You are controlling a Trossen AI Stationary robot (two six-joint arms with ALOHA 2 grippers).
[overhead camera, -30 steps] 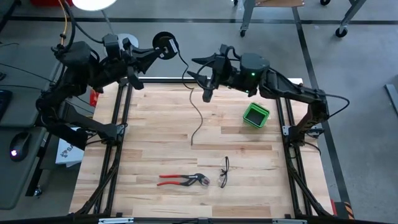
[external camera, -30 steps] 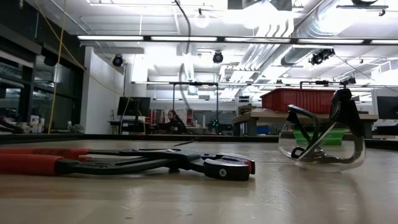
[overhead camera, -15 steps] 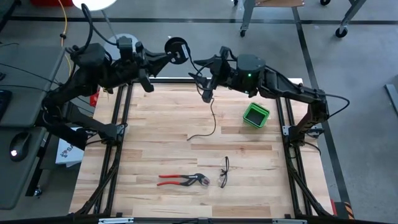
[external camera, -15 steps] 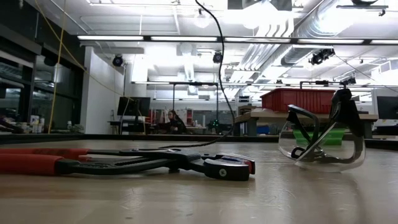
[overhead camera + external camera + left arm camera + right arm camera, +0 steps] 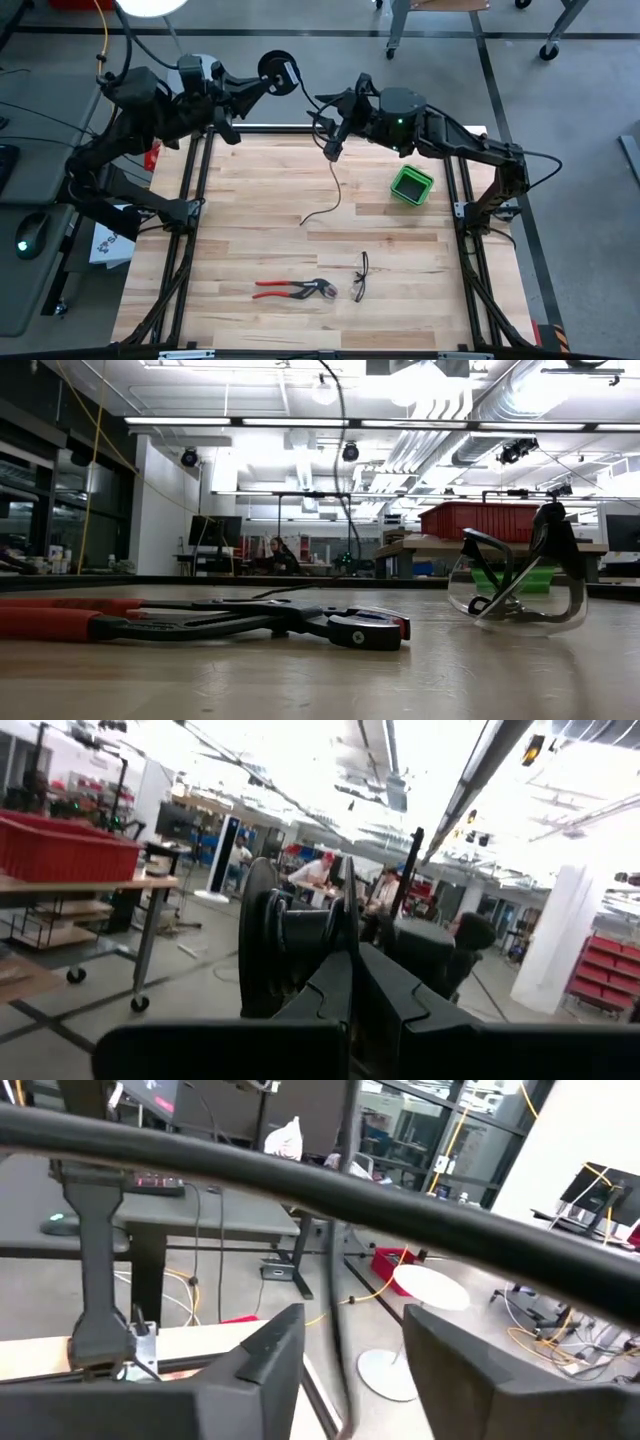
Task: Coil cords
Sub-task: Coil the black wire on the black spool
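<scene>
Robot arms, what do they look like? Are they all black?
Mostly, yes. Both arms are dark, chunky and jointed, each ending in two pointed fingers: the left gripper and the right gripper. A tiny green light glows on the right arm's wrist. Black cables loop along both arms.

Thin black cord (image 5: 333, 190), dangling, tail curled.
</scene>
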